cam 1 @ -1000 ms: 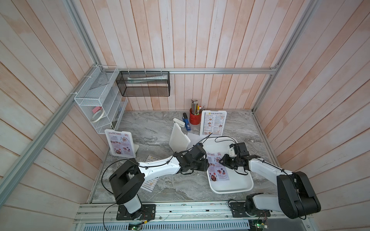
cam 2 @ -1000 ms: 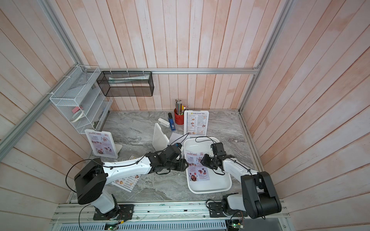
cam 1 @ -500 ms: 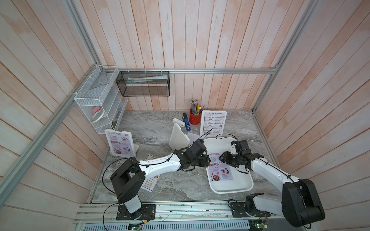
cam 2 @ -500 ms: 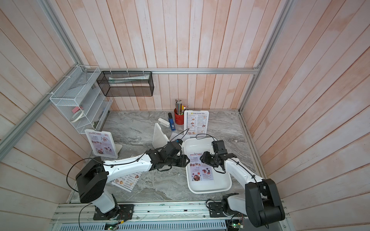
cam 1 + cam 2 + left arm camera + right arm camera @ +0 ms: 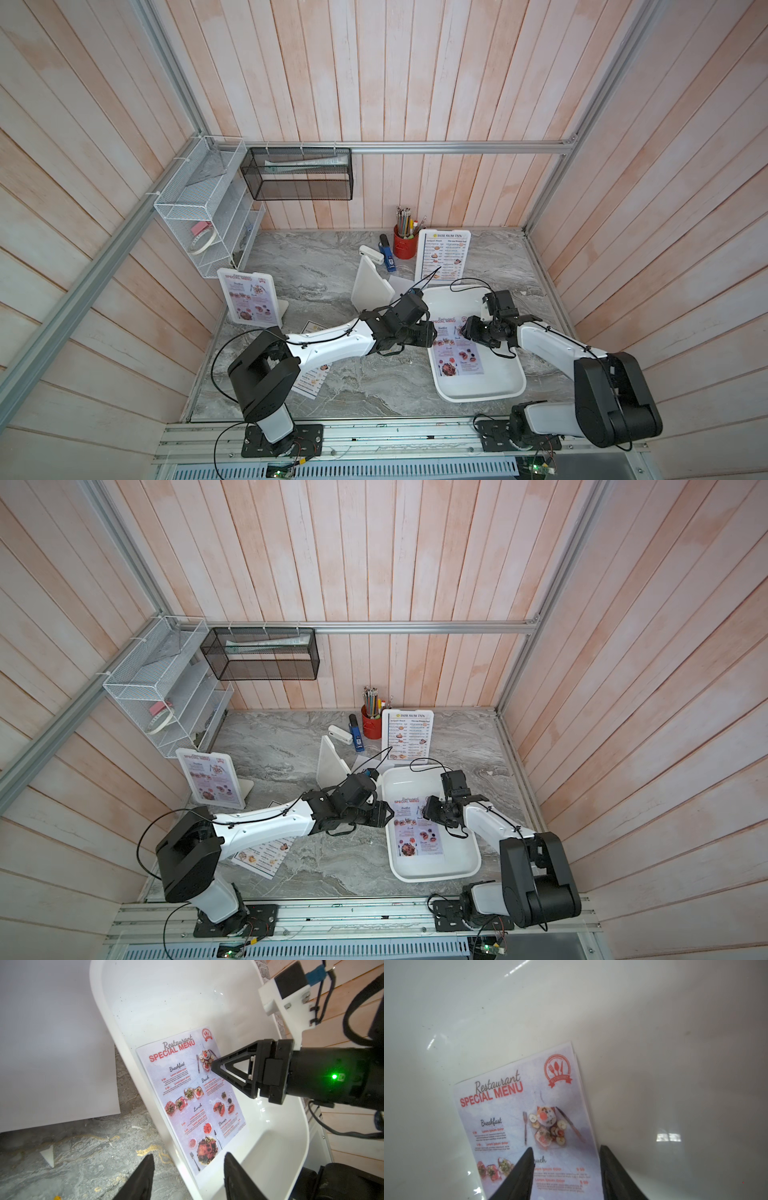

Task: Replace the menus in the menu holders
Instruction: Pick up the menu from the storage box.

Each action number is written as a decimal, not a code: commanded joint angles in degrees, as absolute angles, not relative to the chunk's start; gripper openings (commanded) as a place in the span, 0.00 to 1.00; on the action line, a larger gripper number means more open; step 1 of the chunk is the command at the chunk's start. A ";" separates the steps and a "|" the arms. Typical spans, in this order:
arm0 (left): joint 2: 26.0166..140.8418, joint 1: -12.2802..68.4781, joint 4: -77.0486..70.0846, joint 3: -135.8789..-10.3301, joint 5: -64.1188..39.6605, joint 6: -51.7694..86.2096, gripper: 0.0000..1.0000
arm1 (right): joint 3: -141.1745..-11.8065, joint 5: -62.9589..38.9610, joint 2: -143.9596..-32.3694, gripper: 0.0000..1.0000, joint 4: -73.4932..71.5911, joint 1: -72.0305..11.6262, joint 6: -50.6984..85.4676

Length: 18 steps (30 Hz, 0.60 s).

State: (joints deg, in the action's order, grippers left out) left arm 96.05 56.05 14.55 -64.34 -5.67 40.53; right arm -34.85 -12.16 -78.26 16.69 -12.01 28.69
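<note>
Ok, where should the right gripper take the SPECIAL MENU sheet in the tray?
Probably the long edge nearest the right gripper, coming from that side. The SPECIAL MENU sheet lies flat with its opposite long edge close against the tray wall, so there is room beside it only here. The open jaws straddle that edge now.

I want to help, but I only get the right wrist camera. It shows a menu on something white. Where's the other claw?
Observer: The left claw is open at the rim of the tray, facing the right claw.
Operator: Which holder needs a new menu?
Observer: The back holder shows "Dim Sum Inn".
Operator: Is there another holder close by?
Observer: The middle holder stands beside the tray, turned away. I can't see its front.
</note>
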 commanded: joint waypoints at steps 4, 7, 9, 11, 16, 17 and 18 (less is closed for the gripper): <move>95.60 55.92 13.90 -63.55 -5.57 40.08 0.56 | -31.08 -21.10 -79.03 0.44 14.42 -14.65 32.48; 96.19 55.20 12.99 -63.61 -6.22 40.25 0.57 | -30.56 -23.12 -78.19 0.42 13.45 -15.11 33.87; 96.58 55.20 12.76 -63.98 -6.48 40.08 0.57 | -30.43 -24.03 -77.56 0.41 13.11 -15.20 34.42; 97.02 53.18 12.42 -64.56 -6.89 39.77 0.57 | -30.37 -25.00 -77.09 0.40 12.52 -15.20 34.95; 98.23 53.09 11.42 -65.36 -8.64 39.70 0.50 | -30.20 -25.49 -77.26 0.39 11.82 -15.20 35.49; 98.39 53.09 11.21 -65.35 -8.87 39.82 0.49 | -30.10 -25.49 -77.34 0.39 11.70 -15.21 35.51; 98.48 53.09 11.13 -65.36 -8.96 39.89 0.49 | -30.05 -25.49 -77.34 0.39 11.74 -15.20 35.51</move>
